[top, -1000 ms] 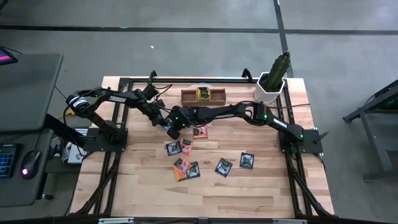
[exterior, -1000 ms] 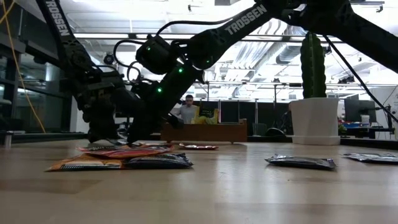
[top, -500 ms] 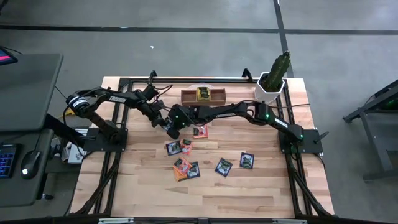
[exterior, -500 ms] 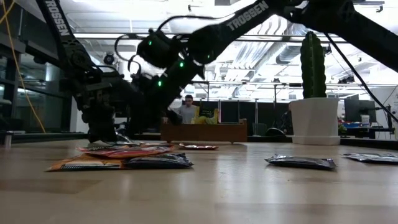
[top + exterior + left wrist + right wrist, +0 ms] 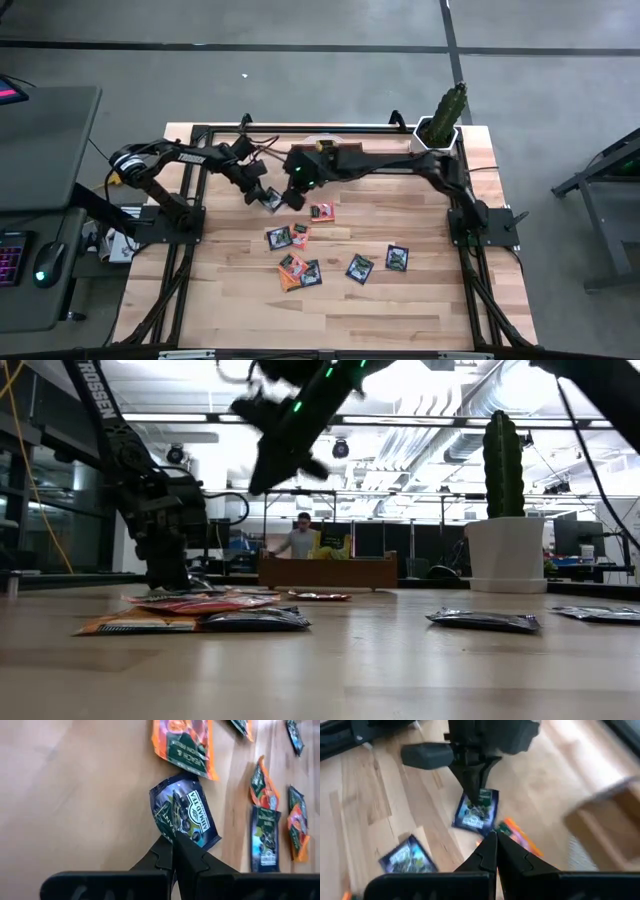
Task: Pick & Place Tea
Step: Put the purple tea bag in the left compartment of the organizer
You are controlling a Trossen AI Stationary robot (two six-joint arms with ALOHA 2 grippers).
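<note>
High view: the left gripper [image 5: 272, 200] sits closed on a dark blue sachet [image 5: 274, 202] near the table's [image 5: 240, 310] back-left quarter — the right gripper [image 5: 297, 186], pinched shut and empty, hovers just beside it.

Left wrist view: fingertips [image 5: 172, 842] clamp that sachet's [image 5: 184, 815] corner.

Right wrist view: closed fingers [image 5: 492, 851] hang above it [image 5: 476, 811].

In the left wrist view, the left gripper's [image 5: 173, 840] closed fingers cover one edge of a dark blue sachet [image 5: 184, 813], and the orange sachet [image 5: 185, 745] beyond it is cut off by the picture's edge. In the right wrist view, the tray [image 5: 607, 822] is blurred and runs out of frame. In the high view, sachet labels are too small to read, and the right arm hides part of the tray [image 5: 350, 153].
</note>
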